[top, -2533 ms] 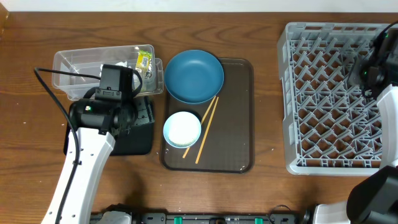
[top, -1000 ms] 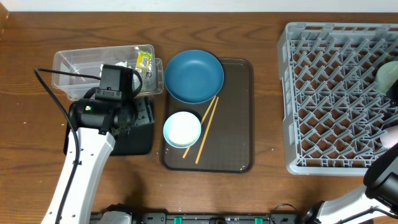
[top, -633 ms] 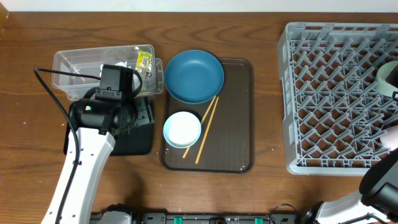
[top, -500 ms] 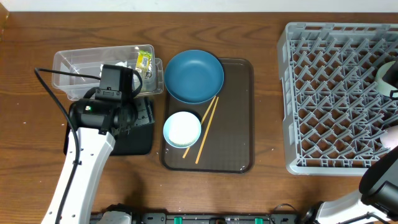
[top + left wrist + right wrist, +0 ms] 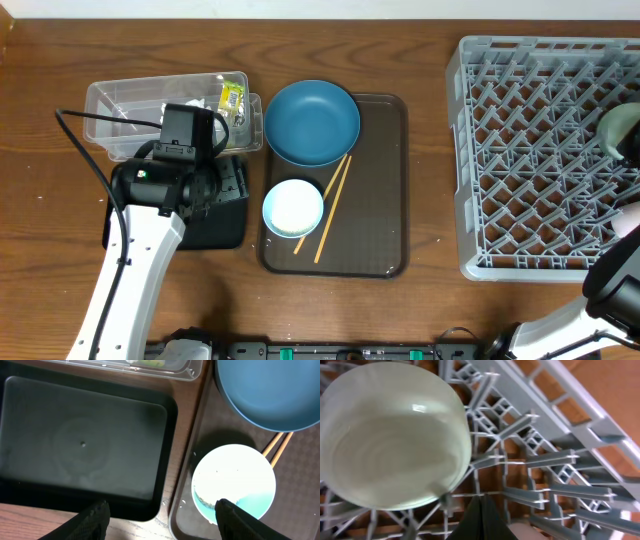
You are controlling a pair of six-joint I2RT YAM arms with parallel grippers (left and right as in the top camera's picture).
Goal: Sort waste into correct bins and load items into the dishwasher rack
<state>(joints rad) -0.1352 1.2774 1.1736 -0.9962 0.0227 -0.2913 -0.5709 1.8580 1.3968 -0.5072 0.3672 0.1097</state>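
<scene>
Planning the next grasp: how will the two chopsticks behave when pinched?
The chopsticks look like thin, rigid wood, so they are probably stiff and light. Lying loose in a narrow V on the brown tray, they may roll or separate.

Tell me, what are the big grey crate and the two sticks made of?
The grey crate looks like matte moulded plastic, judging by its thin, even lattice ribs. The two sticks look like bare wood: pale tan and dull.

Even overhead light, soft shadows, glare washing out the pale bowl (image 5: 234, 483), wrist views slightly soft
</scene>
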